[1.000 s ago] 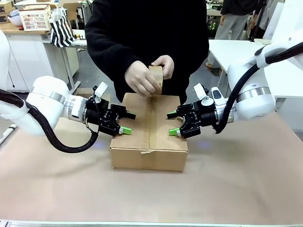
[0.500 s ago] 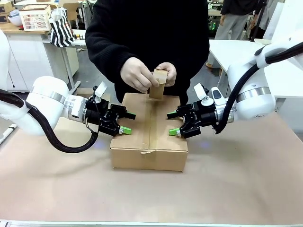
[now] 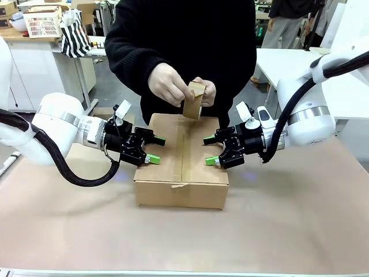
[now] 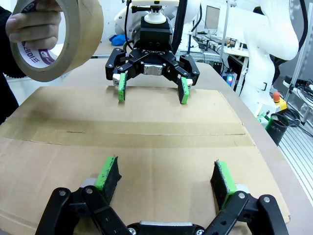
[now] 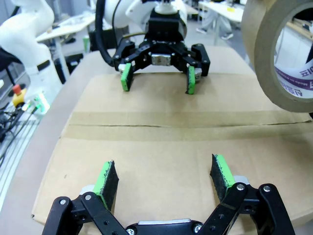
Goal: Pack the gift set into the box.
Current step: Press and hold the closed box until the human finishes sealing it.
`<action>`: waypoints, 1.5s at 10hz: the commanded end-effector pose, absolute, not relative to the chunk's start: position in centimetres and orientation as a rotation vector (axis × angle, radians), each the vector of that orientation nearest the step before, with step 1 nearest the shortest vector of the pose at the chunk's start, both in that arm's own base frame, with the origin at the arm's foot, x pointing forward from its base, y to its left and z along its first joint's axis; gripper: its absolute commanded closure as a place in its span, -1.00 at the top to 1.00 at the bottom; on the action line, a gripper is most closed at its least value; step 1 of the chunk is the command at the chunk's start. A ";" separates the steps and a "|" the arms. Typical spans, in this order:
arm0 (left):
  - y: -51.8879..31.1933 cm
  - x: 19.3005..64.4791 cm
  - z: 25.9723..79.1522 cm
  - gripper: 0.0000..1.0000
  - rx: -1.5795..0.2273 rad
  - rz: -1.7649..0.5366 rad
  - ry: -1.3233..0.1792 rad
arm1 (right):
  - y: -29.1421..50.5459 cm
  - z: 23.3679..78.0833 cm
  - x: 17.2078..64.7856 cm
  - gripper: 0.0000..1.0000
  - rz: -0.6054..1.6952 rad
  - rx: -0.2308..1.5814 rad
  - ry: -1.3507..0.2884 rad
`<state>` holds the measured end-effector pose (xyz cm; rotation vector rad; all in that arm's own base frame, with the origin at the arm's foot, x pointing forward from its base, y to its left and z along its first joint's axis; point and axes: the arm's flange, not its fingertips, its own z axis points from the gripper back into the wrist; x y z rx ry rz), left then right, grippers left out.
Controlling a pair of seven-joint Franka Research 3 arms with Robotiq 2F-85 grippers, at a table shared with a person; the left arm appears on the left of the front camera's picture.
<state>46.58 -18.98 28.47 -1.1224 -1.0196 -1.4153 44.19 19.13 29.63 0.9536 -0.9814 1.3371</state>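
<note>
At frame centre the box sits closed on the desk. Left gripper and right gripper flank its top, jaws apart, empty. The person's hands hold a tape roll above its far edge.
</note>
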 end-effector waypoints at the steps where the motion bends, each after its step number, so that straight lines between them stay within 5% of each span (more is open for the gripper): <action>1: -18.9 46.4 28.3 1.00 -1.107 -1.430 -1.028 | 19.1 29.5 44.1 1.00 1.340 0.950 -0.977; 15: -18.9 46.4 28.3 1.00 -1.107 -1.430 -1.028 | 19.1 29.5 44.1 1.00 1.340 0.950 -0.977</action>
